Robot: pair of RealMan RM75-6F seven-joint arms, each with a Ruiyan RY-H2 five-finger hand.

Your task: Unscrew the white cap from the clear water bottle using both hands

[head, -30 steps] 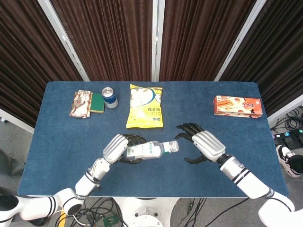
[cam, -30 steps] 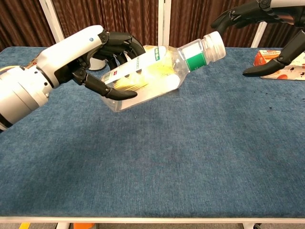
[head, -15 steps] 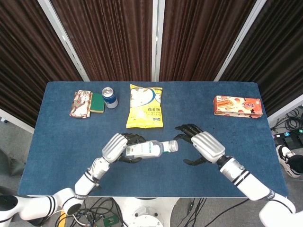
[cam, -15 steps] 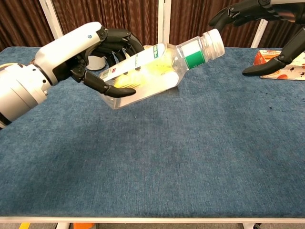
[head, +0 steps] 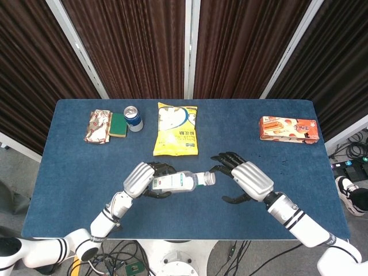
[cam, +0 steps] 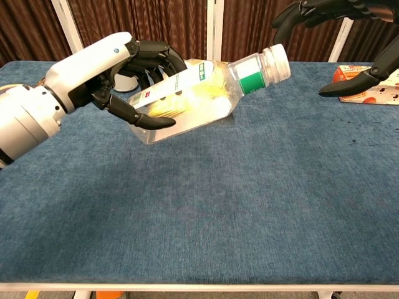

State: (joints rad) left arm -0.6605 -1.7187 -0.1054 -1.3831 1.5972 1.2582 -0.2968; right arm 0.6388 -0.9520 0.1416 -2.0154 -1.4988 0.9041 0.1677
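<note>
Bottle (cam: 193, 96) position: my left hand (head: 140, 179) gripped the clear body, holding it tilted above the blue bench (head: 69, 167), neck pointing toward my right. White cap (cam: 278, 62) remained seated on the neck. My right hand (head: 248, 179) was empty, fingers spread wide, just beside the cap, with one fingertip meeting its edge in both views.

Risk assessment, judged from this posture:
- Approach misalignment. The bottle was angled, so my right fingers could close across the cap edge rather than around it and slip off.
- Reaction torque. If my left grip on the smooth body were loose, the bottle would likely rotate with the cap instead of releasing it.
- Spill. I could not tell the fill level; loosening a tilted bottle might release water onto the bench.
</note>
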